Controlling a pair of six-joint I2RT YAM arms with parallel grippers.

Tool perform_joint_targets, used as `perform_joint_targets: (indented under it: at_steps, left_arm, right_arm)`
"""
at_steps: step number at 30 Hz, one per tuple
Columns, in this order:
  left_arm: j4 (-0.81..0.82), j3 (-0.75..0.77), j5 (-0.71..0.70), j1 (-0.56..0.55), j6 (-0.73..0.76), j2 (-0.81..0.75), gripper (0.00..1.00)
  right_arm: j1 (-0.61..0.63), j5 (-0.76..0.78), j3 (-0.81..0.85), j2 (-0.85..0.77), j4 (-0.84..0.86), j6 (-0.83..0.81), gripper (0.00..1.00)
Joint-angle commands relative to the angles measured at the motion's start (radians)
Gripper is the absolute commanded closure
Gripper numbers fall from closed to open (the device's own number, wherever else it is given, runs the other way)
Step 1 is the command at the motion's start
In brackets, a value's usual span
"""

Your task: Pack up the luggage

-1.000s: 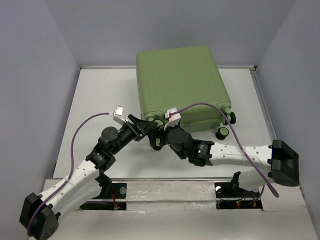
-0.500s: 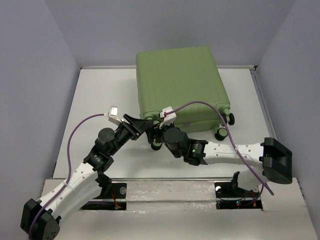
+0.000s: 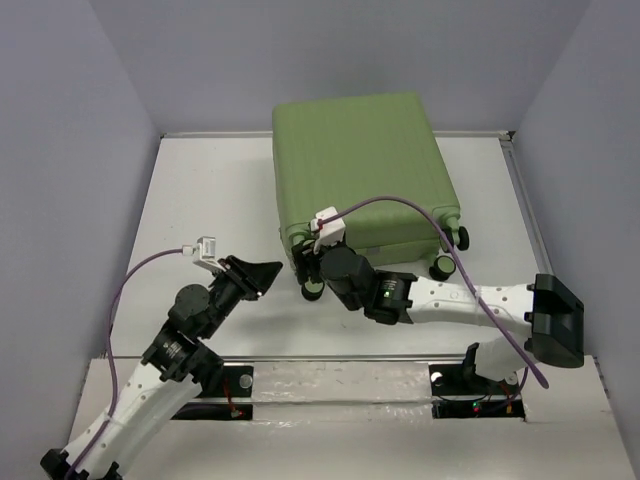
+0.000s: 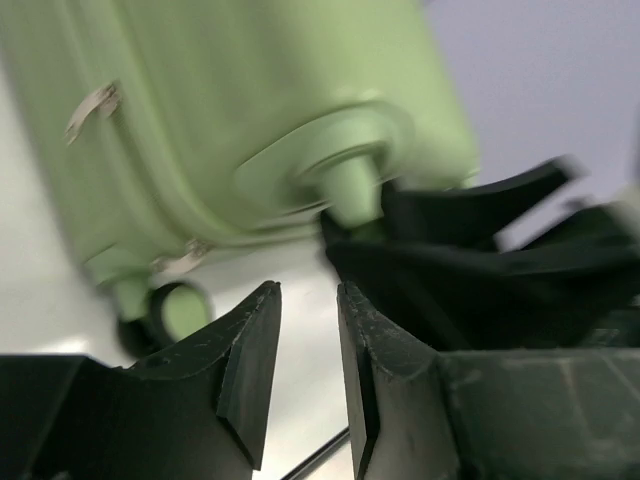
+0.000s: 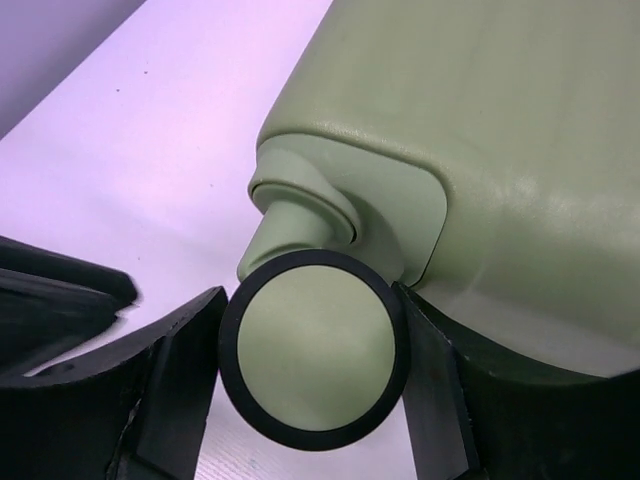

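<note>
At the left, the left gripper (image 3: 265, 273) hovers over the bare table (image 3: 200, 200), just short of the case. Its jaws are a narrow slit apart and hold nothing.

Next to it, the right gripper (image 5: 310, 300) is clamped on the near-left wheel (image 5: 312, 360) of the luggage (image 3: 360, 160), with a finger (image 5: 185, 370) pressed against the black rim on either side. The luggage lies flat and closed across the far middle of the table, ribbed shell up. Its wheels face the arms, and 2 more wheels (image 3: 445, 265) sit at its right corner.

The hold looks risky. The wheel is round and sits on a swivel stem, so a pull could spin or pivot it out from between the pads. A firmer tug may drag the whole closed case instead of opening it. The 2 grippers are also close enough together to clash.
</note>
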Motion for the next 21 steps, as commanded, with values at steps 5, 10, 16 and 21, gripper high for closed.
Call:
perform_joint_targets:
  at_steps: [5,10,16,21]
  left_arm:
    - [0.087,-0.074,-0.05,-0.017,0.127,0.244,0.67]
    - [0.199,-0.062,-0.111,-0.07,0.157,0.35,0.63]
    - [0.265,-0.013,-0.233,-0.167,0.194,0.485,0.63]
    - [0.28,0.045,-0.329,-0.202,0.226,0.602,0.63]
  right_arm:
    - [-0.01,0.019,0.135,-0.061,-0.092,-0.074,0.93]
    - [-0.01,0.013,0.159,-0.041,-0.134,-0.103,0.93]
    - [-0.01,-0.008,0.165,-0.019,-0.134,-0.088,0.93]
    - [-0.01,-0.022,0.162,-0.012,-0.132,-0.074,0.93]
